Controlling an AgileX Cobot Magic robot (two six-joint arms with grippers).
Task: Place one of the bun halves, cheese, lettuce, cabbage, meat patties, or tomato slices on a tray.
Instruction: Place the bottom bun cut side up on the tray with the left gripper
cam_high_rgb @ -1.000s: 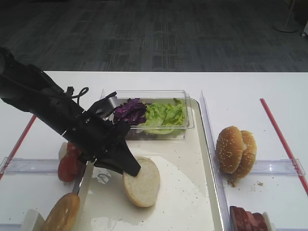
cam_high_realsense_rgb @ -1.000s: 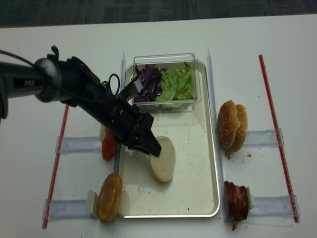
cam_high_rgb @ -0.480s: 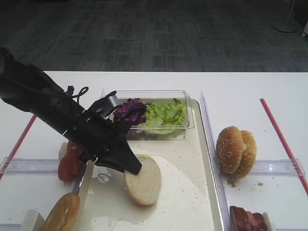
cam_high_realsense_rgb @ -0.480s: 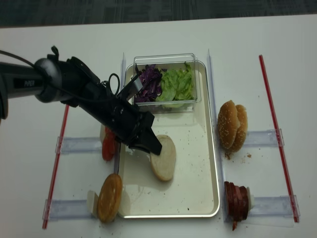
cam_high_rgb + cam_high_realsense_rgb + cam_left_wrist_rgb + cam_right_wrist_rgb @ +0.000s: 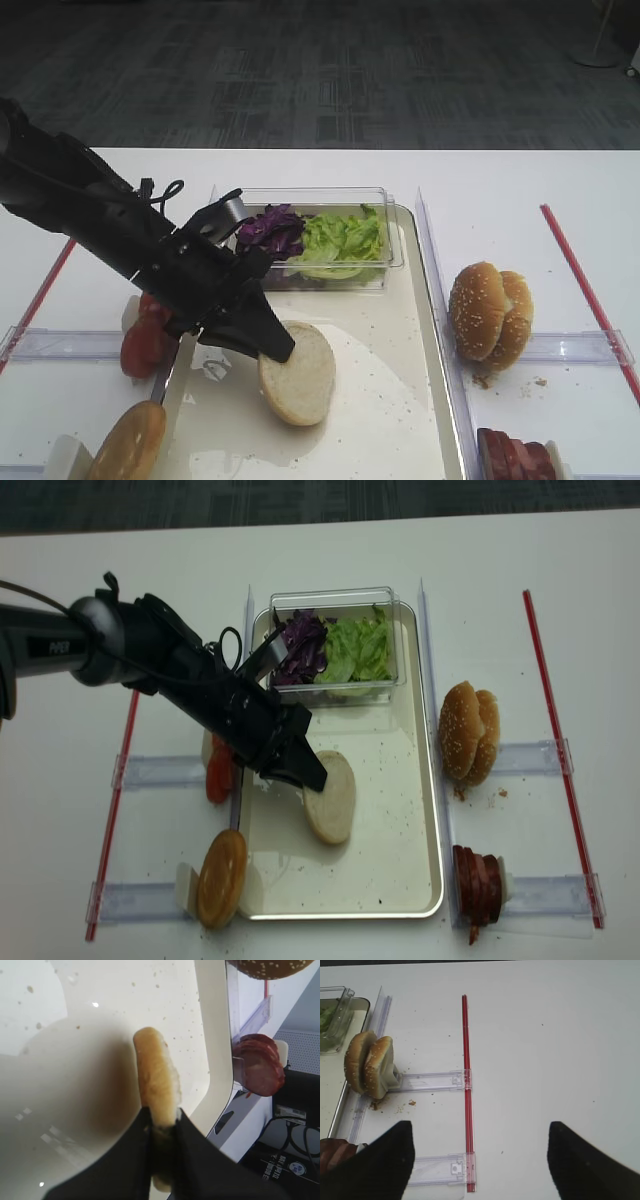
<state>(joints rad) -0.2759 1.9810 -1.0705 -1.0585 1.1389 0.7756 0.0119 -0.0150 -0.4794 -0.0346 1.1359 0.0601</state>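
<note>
Left gripper (image 5: 305, 777) clamped on bun half (image 5: 331, 797) | white table (image 5: 500, 600), grey carpet at 12 o'clock | bun unmoved since half-second ago

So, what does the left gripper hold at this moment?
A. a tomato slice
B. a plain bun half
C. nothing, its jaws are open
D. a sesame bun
B: in the left wrist view the left gripper is shut on the edge of the bun half, which hangs over the tray; the overhead view shows the same bun half at the fingertips.
</note>
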